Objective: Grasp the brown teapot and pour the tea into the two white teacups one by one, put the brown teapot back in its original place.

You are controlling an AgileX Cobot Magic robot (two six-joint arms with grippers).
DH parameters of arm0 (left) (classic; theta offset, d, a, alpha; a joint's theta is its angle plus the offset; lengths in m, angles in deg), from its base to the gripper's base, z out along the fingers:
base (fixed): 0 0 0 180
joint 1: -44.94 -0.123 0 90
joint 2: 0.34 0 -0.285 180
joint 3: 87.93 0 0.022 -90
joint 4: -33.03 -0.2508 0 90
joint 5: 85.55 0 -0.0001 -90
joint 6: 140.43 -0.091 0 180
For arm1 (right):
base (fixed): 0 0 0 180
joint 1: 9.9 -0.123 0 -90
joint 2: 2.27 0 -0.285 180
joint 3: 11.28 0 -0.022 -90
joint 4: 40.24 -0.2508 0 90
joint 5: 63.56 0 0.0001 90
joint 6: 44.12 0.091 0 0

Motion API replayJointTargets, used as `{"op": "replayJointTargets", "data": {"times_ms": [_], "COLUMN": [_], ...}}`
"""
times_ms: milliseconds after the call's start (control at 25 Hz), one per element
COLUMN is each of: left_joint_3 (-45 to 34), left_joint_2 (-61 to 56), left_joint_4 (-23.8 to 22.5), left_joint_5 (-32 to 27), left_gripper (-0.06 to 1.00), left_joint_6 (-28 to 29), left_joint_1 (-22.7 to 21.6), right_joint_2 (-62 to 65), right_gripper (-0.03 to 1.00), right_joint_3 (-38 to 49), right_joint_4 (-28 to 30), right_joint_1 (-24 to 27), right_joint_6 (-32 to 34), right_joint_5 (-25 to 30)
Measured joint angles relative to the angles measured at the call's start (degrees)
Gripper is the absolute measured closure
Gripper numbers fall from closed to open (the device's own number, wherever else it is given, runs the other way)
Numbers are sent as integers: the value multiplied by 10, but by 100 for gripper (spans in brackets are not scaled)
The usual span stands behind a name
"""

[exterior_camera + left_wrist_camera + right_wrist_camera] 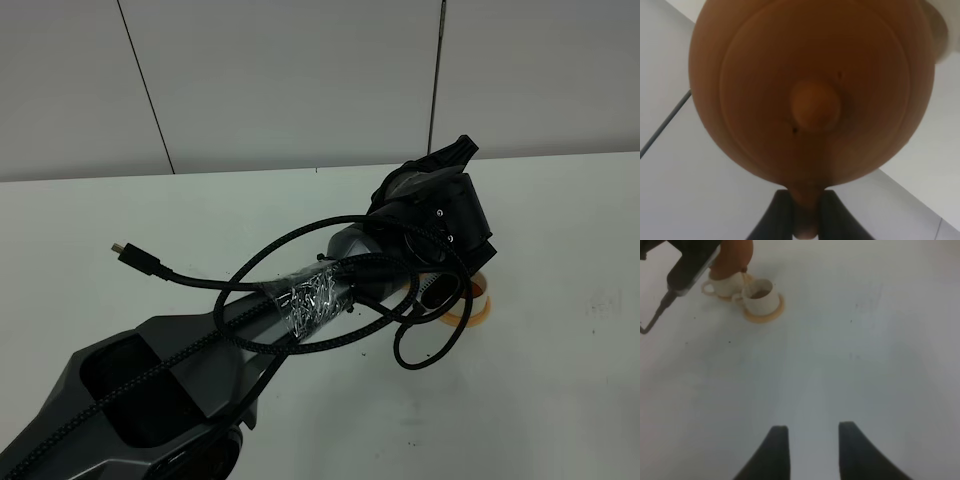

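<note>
The left arm [300, 300] of a two-armed robot stretches across a white table [560, 390], draped in looping black cables [260, 265]. In the high view its wrist housing hides most of what lies beneath, and only part of a white teacup on an orange saucer [480, 312] peeks out. From that arm's wrist camera, the left gripper [806, 210] is clamped on the loop handle [806, 225] of the brown teapot [765, 75], whose rounded body and lid knob [816, 105] fill nearly the whole view. The right wrist camera shows the brown teapot held aloft just over the far teacup [722, 285], which stands close beside the near teacup [765, 302]. Each cup sits on an orange saucer, with the handles turned the same way. The near teacup holds dark tea [759, 293]. Whether liquid is running from the spout cannot be made out. The right gripper [812, 450] hovers low over the white table, well apart from the cups, its dark jaws parted with only tabletop showing between them.
</note>
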Motion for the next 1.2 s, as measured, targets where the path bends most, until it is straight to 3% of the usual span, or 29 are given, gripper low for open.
{"op": "replayJointTargets", "data": {"times_ms": [1200], "left_joint_3": [0], "left_joint_2": [0], "left_joint_4": [0], "left_joint_5": [26], "left_gripper": [77], "left_joint_6": [-32], "left_joint_1": [0], "right_joint_2": [0], "right_gripper": [73], "right_joint_3": [0], "right_joint_4": [0], "right_joint_1": [0], "right_joint_6": [0], "right_joint_5": [0]}}
